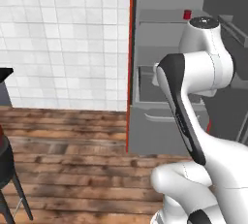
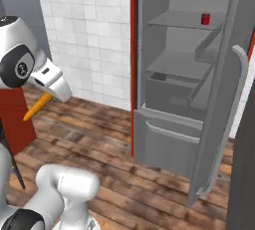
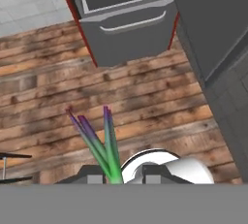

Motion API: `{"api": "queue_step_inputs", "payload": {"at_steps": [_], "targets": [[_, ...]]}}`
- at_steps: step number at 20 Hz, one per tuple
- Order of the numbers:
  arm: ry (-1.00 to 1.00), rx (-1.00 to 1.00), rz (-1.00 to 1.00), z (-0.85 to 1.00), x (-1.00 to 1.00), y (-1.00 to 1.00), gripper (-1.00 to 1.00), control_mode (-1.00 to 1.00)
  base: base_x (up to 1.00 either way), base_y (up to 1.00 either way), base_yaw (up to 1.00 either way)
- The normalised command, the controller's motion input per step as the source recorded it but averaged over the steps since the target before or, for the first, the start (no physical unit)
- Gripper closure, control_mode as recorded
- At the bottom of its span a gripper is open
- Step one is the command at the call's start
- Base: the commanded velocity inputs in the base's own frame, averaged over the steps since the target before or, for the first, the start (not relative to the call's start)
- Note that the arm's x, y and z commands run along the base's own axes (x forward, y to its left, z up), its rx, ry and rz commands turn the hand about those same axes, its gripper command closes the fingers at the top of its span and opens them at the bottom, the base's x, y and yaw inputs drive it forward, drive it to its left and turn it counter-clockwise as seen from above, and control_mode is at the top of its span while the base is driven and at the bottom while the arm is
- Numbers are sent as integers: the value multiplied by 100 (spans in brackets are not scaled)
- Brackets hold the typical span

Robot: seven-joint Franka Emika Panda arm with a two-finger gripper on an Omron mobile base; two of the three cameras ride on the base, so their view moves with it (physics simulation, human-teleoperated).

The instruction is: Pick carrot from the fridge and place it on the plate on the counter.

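Observation:
My gripper [image 2: 49, 94] is shut on the carrot [image 2: 37, 107], a slim orange root that slants down to the left from the hand, above the wooden floor. In the hand view the carrot's green and purple stem leaves [image 3: 104, 145] rise between the fingertips [image 3: 155, 173]. The fridge [image 2: 184, 69] stands open to the right of the gripper, with grey shelves and a closed drawer [image 3: 127, 34] at the bottom. Its red-orange side edge [image 1: 130, 63] runs down beside the tiled wall. The plate is out of view.
A red can [image 2: 205, 19] sits on the fridge's upper shelf. The open fridge door [image 2: 224, 99] juts out at the right. A red block [image 2: 15, 119] stands at the left behind the arm. A black stool [image 1: 7, 169] is on the wooden floor [image 2: 109, 149].

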Motion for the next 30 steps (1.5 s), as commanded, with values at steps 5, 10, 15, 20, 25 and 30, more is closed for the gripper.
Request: {"api": "queue_step_inputs", "payload": {"at_steps": [5,10,15,20,25,30], "targets": [[0,0,0,0,0,0,100,100,-9,56,52],[0,0,0,0,0,0,100,100,-7,52,53],[0,0,0,0,0,0,100,100,-33,67,47],[0,0,0,0,0,0,100,100,-29,74,42],[0,0,0,0,0,0,100,100,-17,76,36],[0,0,0,0,0,0,100,100,-23,71,35]]}}
